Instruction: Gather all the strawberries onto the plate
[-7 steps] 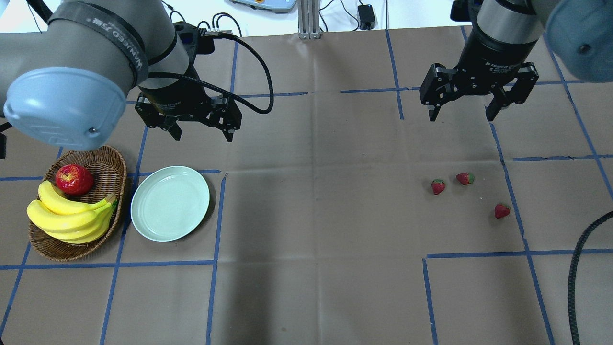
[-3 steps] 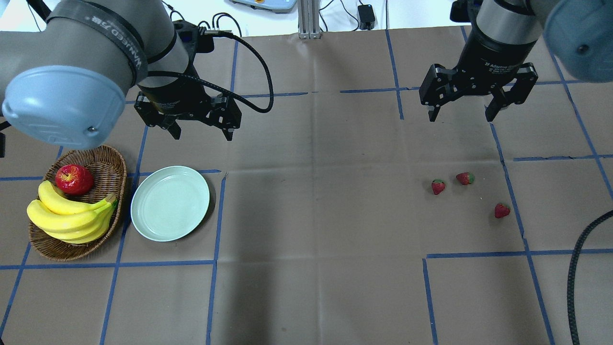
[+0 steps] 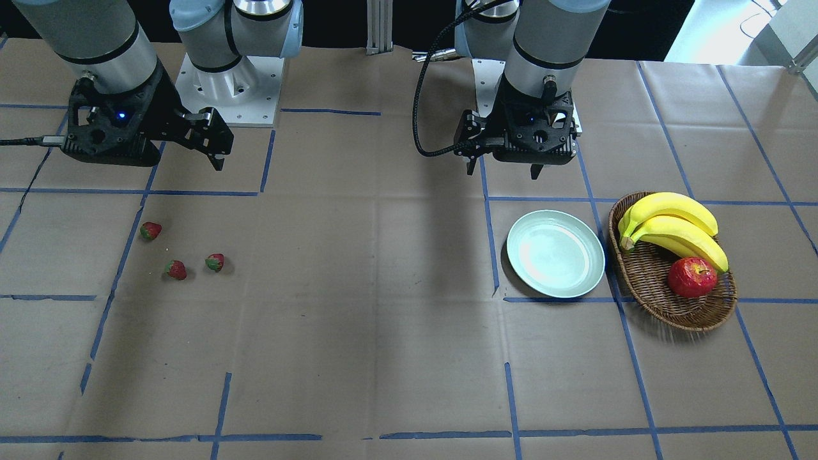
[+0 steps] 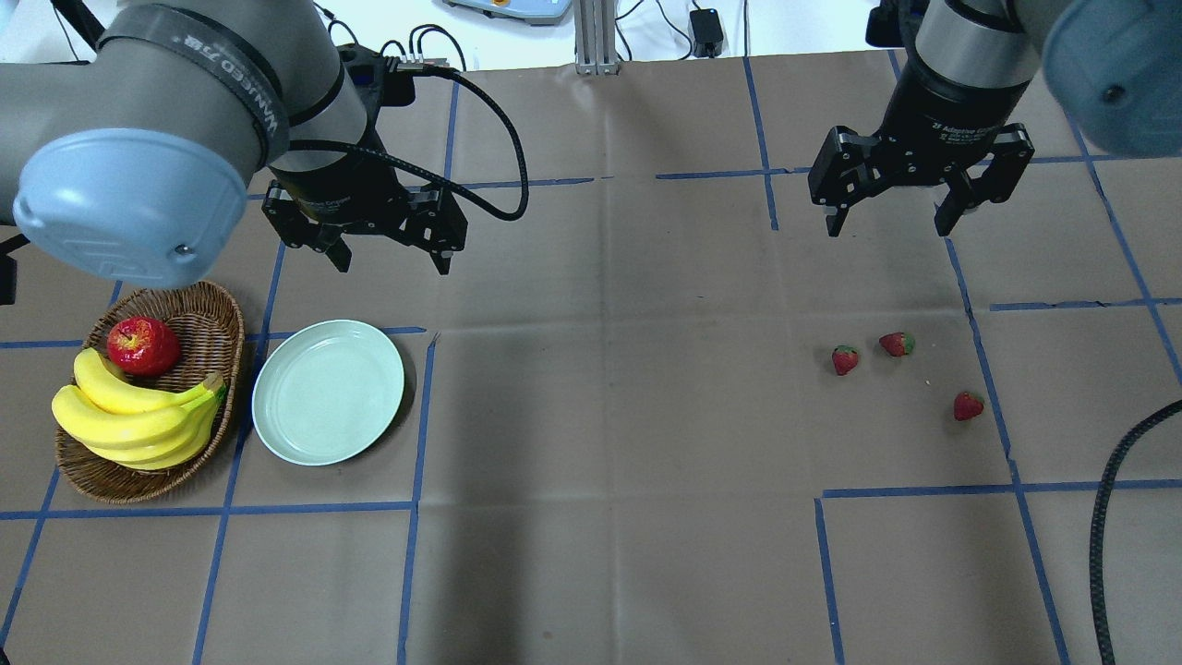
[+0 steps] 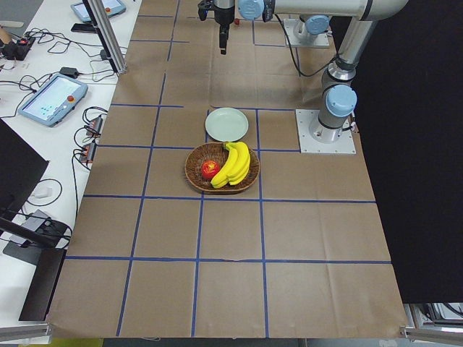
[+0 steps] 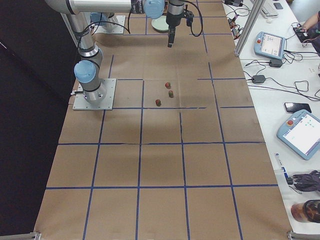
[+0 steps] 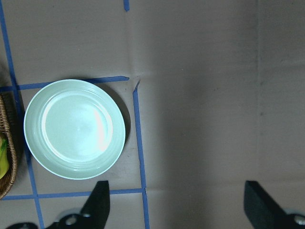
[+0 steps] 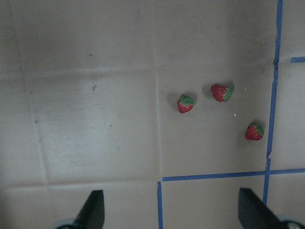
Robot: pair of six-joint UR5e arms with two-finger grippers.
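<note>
Little has moved since the earlier overhead frames: both arms show only a slight drift, while the fruit and plate sit where they were. Progress: none of the three pieces collected, so all three are left to do. Nearest the robot's side of the desk (image 4: 609, 416), on its right half, lie the strawberries (image 4: 845, 359). One sits alone beside a blue tape line, and the other two lie close together but not touching, a little farther out. Each is small and red with a green leafy top, the tops point different ways, and all appear to lie on their sides. On the left half, well apart from them, is the plate (image 4: 328, 392), which is round, shallow, pale mint, glossy and bare. It sits just beside a wicker basket (image 4: 222, 314) holding bananas (image 4: 129, 416) and an apple (image 4: 142, 345). Farther out, the left pincer (image 4: 391, 265) hangs above the desk beyond the plate, fingers apart and empty. The right pincer (image 4: 887, 230) hangs beyond the strawberries, also spread wide and empty. Judgement: the right arm is better placed for the first pick, and the carry to the plate spans most of the desk.
</note>
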